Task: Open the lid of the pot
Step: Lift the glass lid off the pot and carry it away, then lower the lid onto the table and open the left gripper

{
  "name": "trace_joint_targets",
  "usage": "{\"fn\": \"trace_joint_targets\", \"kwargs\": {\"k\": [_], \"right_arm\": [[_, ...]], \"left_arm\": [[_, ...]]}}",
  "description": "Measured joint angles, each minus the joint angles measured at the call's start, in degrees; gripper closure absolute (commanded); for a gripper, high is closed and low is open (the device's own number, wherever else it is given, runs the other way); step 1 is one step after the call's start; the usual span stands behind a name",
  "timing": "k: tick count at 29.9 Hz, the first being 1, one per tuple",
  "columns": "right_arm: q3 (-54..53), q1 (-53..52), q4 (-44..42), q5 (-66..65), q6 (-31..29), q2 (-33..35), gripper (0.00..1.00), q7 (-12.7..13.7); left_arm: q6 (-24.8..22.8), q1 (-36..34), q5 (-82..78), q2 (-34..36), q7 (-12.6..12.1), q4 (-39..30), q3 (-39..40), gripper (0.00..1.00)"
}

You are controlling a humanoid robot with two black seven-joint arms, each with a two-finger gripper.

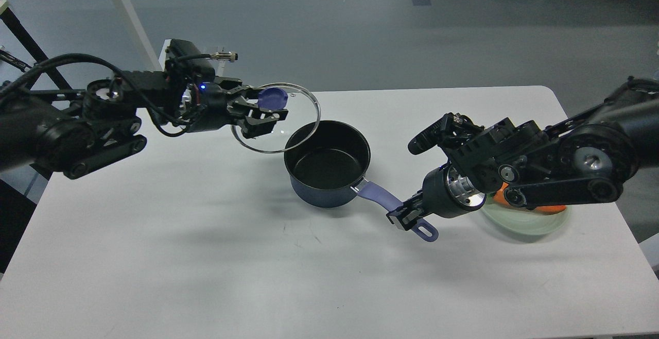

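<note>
A dark blue pot (327, 166) stands uncovered in the middle of the white table (206, 256), its inside black and empty. Its purple handle (378, 196) points right and toward me. My left gripper (265, 108) is shut on the purple knob (273, 98) of the glass lid (304, 117) and holds the lid tilted in the air, up and left of the pot. My right gripper (402, 216) is shut on the far part of the pot handle.
A pale green plate (535, 223) with an orange thing (548, 208) on it lies at the right, mostly hidden under my right arm. A white table leg (128, 19) stands on the floor at the back left.
</note>
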State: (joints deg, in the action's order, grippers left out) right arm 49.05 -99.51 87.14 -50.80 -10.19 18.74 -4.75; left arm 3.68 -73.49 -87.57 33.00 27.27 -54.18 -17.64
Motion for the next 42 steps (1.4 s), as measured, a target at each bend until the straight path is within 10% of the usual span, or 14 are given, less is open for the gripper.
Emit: {"fn": "trace_joint_targets", "kwargs": {"k": [10,29,34,42], "right_arm": [[0.0,-0.08,-0.04,-0.12,-0.08,-0.1,0.74,0.02],[-0.09,-0.33,-0.93,0.09,-0.09,-1.76,0.74,0.04],[-0.09,-0.34,-0.93,0.25,-0.1,-1.78,0.74,0.02],[-0.09,-0.42,-0.92,0.4,-0.1,-1.86,0.74,0.03]], "left_arm": [[3.24,10.58,-0.58,16.91,0.72,-0.88,-1.23,0.59],[8.63,19.89,-1.06,15.21,0.73,-0.37,-1.7,0.52],[9.24,20.04,-1.11,15.17,0.73,-0.38,-1.71,0.26],[9.89,20.04,-1.11,15.17,0.73,-0.39,-1.72,0.24]]}}
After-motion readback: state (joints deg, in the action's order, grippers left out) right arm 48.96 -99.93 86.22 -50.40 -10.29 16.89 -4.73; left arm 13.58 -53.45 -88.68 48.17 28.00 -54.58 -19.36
